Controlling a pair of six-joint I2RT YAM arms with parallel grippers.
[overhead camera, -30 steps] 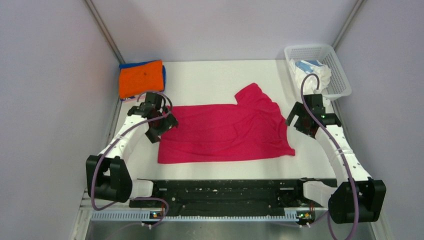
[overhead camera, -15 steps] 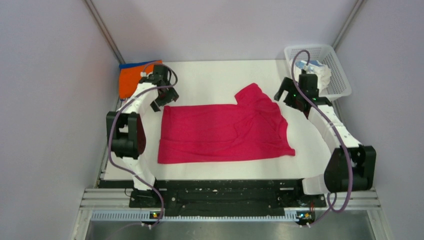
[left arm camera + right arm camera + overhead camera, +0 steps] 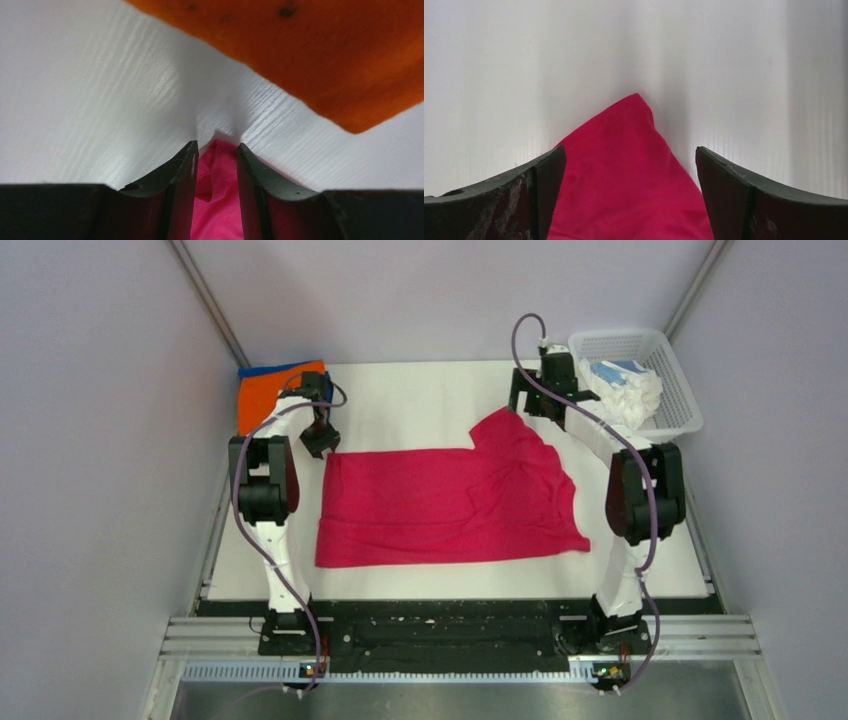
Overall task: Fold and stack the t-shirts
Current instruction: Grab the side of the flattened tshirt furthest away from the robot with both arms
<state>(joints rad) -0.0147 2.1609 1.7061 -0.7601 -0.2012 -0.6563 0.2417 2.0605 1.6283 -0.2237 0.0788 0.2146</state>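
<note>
Pink shirt [image 3: 450, 505] lies spread at the middle of the bench [image 3: 420, 400]. Left jaws are closing on its far-left corner, near the orange shirt [image 3: 268, 398] folded at the far-left corner; right jaws gape wide over its sleeve tip.
</note>
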